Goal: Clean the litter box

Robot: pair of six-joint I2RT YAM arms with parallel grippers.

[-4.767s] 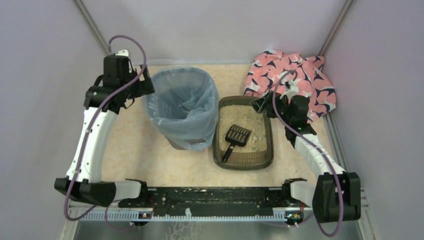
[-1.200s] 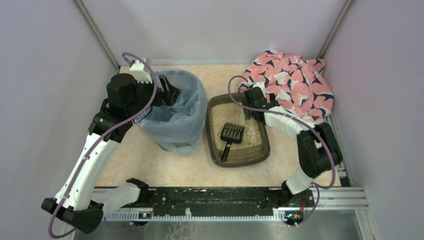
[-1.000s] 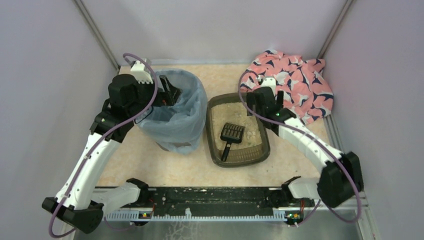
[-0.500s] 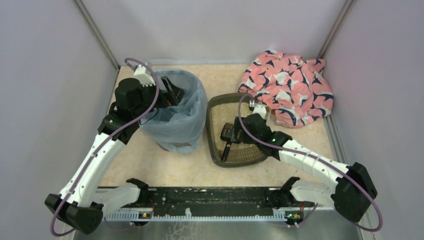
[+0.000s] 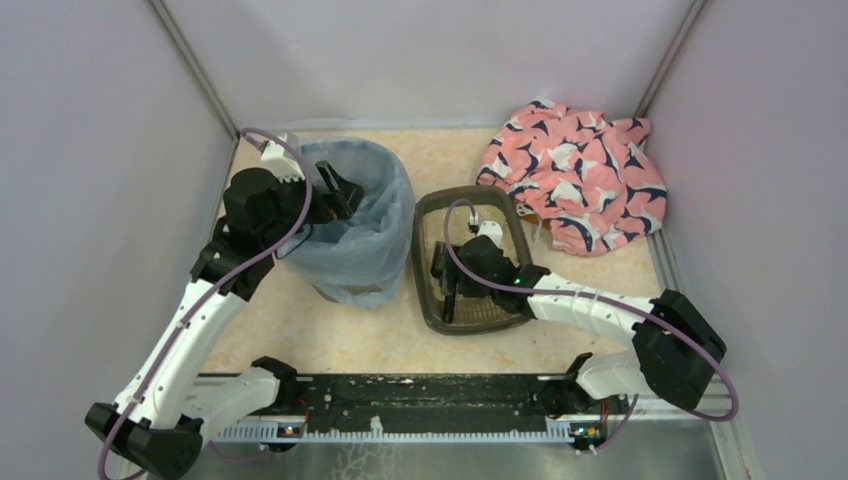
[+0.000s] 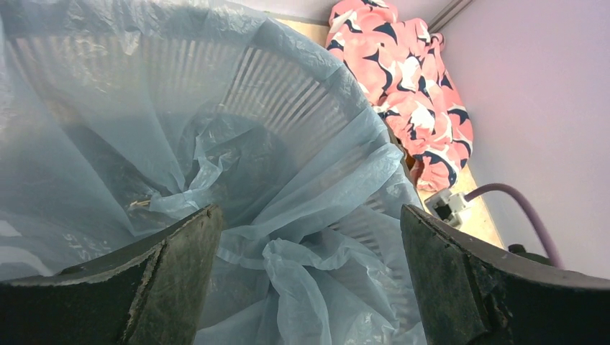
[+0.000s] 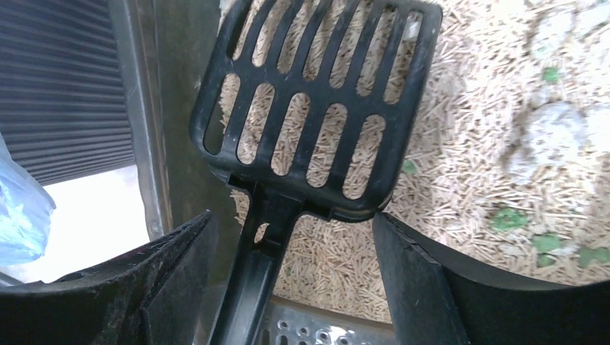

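Position: the litter box sits on the desk between the bin and the patterned cloth, close beside the bin; whether the two touch cannot be told. Its long axis runs near-to-far, with the near end skewed slightly toward the right arm's side. The scoop lies inside on the litter, head toward the far end, handle toward the near, bin-side wall.

The right gripper: jaws wide, straddling the scoop's neck, neither finger touching. The left gripper: jaws wide at the bin mouth, folds of the blue bag between them, nothing held.

Risks, as judged:
- The handle sits off-centre, nearer the bin-side finger, which would meet it first and swivel the scoop instead of clamping it.
- That finger may wedge against the box wall or shove the tray.
- Low fingertips could plough litter.
- The left jaws could snag the loose bag.
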